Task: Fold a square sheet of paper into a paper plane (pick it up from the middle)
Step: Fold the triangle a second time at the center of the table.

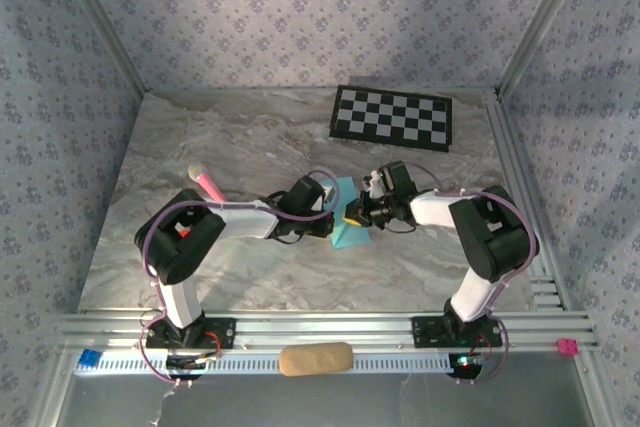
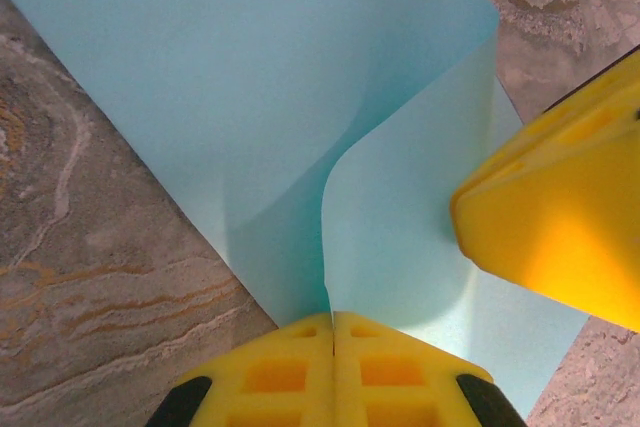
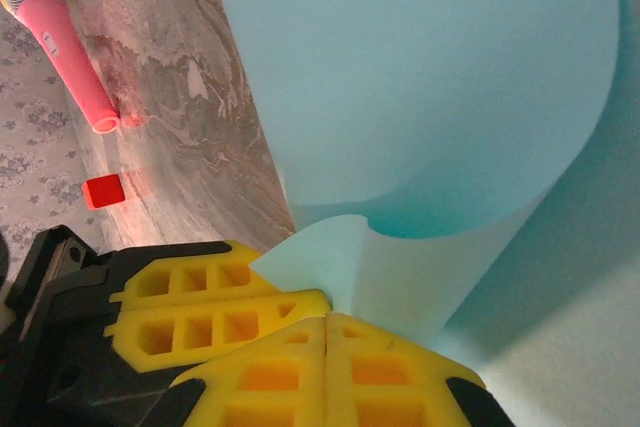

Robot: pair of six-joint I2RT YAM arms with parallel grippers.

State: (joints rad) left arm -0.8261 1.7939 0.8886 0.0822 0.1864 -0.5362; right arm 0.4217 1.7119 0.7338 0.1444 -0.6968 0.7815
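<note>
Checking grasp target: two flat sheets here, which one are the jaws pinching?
The light blue paper, curled, pinched by the left gripper and right gripper, jaws shut; the checkerboard mat lies flat at the far edge, untouched.

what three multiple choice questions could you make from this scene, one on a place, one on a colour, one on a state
1. Where does the checkerboard mat lie on the table?
A. near left corner
B. far side, towards the right
C. under the arms' bases

2. What colour is the square sheet of paper?
A. white
B. red
C. light blue

3. What state is the left gripper in?
A. shut on the sheet's edge
B. wide open above the sheet
C. shut, holding nothing

Answers: 1 B, since the top view shows the mat by the far edge, right of the middle. 2 C, since both wrist views show it light blue. 3 A, since the left wrist view shows the paper running in between the closed fingers.
</note>
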